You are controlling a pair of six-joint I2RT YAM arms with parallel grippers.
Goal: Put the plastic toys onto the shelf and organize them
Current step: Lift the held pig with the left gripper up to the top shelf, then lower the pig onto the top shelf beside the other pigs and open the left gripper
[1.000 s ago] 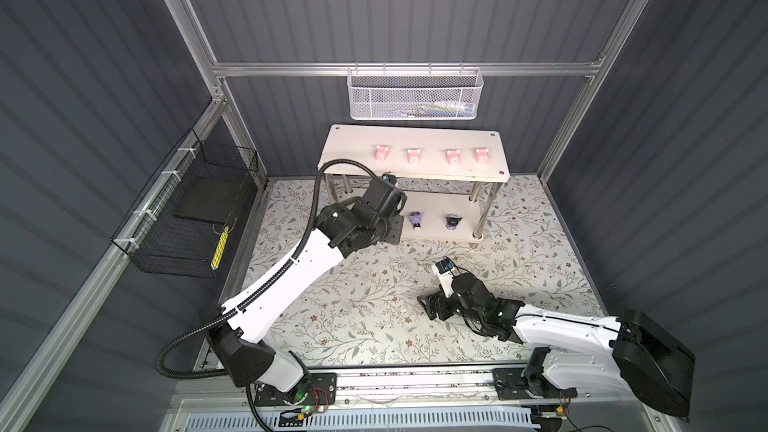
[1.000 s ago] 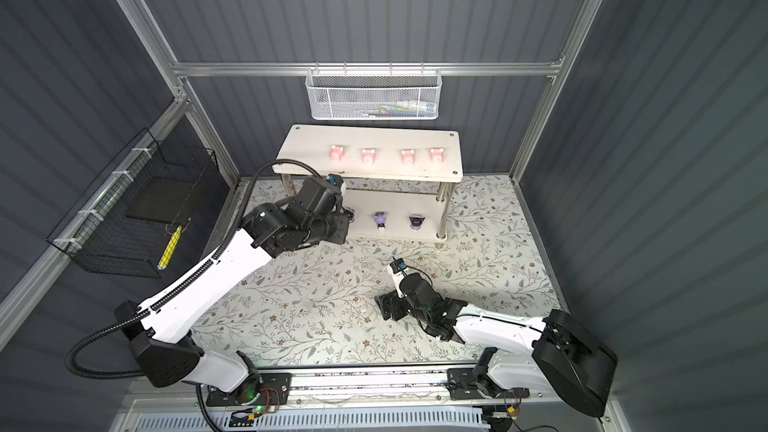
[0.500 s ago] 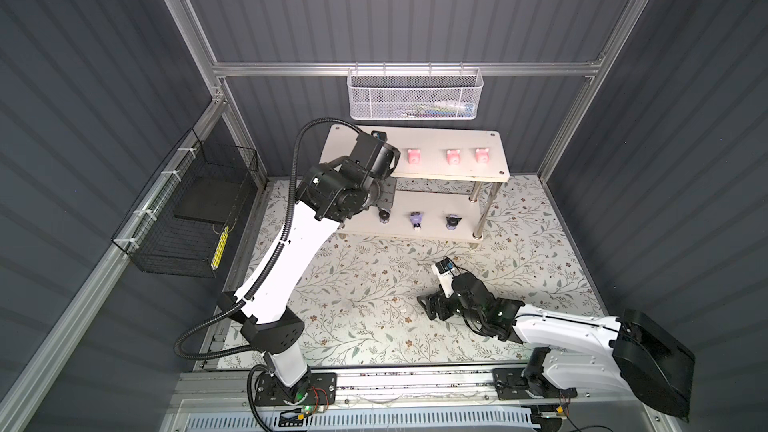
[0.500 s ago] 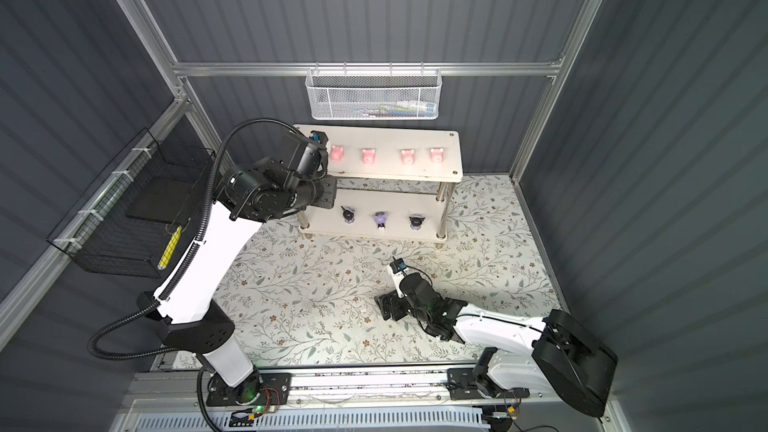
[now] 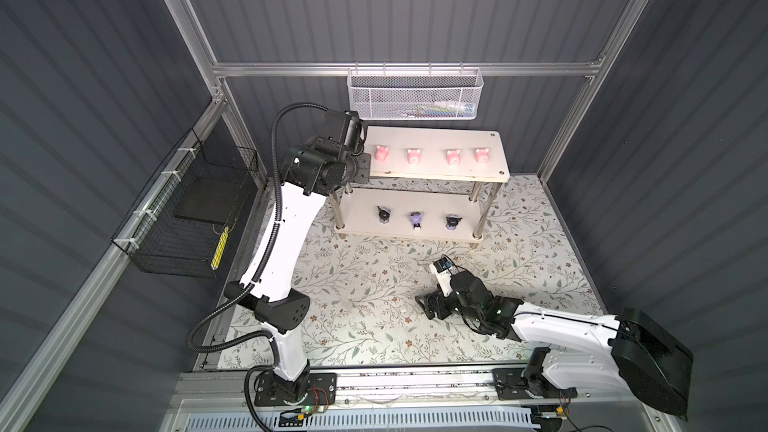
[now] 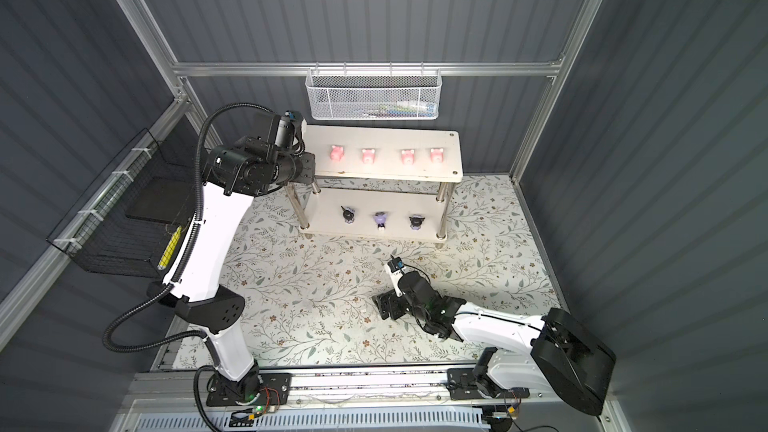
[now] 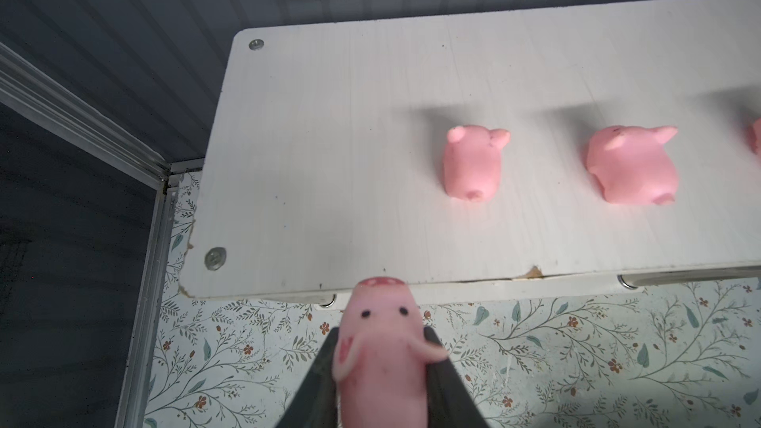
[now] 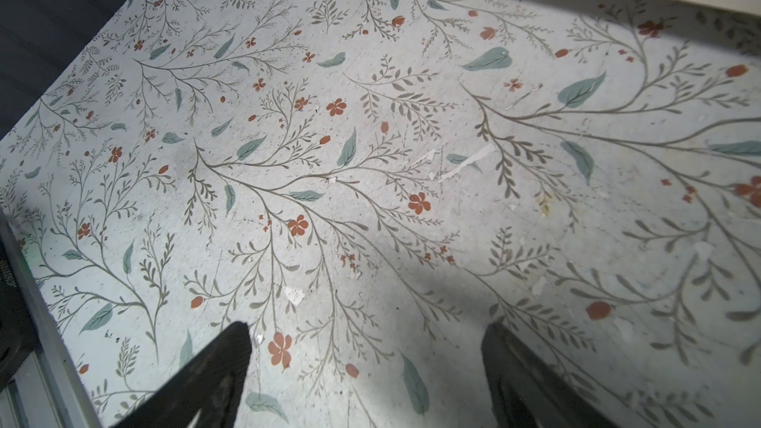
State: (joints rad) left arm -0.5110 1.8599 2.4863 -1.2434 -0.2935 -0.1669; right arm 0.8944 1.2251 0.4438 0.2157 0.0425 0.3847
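Left arm up from lower tier to shelf [image 5: 436, 137] top's left end; left hand [image 7: 381, 345] clamped on fifth pink pig [image 7: 379, 314], short of the edge. Four pigs [image 5: 414, 155] placed above, three purple toys [image 5: 415, 218] below; right hand [image 8: 366, 331] wide open, empty

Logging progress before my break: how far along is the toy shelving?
Done: four pink pigs line the shelf's top tier, three purple toys the lower one. In hand: the left gripper holds a fifth pig by the top tier's left end, not yet down. Left: setting it down; right gripper is open, empty.
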